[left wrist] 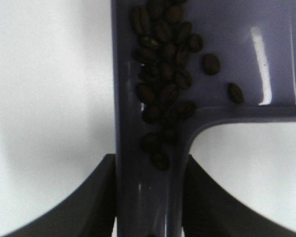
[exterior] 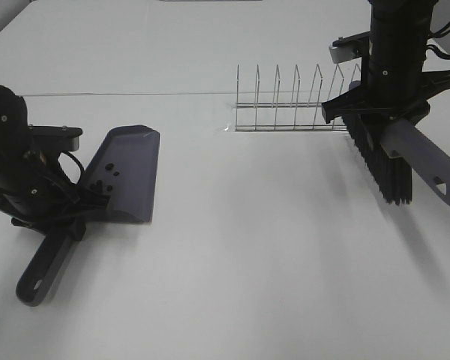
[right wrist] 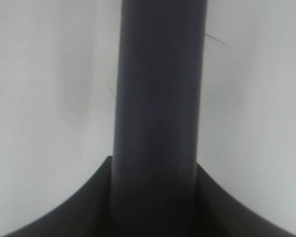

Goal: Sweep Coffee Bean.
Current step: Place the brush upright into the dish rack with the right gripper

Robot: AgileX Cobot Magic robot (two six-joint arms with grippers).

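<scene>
Coffee beans [left wrist: 163, 74] lie gathered in the dustpan [exterior: 135, 169], piled where its tray meets the handle, so I judge the sweeping itself done. My left pincer [left wrist: 148, 170] is clenched on that handle. My right pincer [right wrist: 155, 170] is clenched on the brush [exterior: 382, 165], which appears raised off the counter [exterior: 270, 262] beside the wire rack [exterior: 292, 101]. Next I would carry the pan level, so nothing rolls out. I can read no brand or lettering anywhere.

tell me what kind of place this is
Probably a robot test bench, not a home: plain white table, a lone wire rack, the left gripper holding a dustpan of coffee beans, the right gripper a brush.
</scene>
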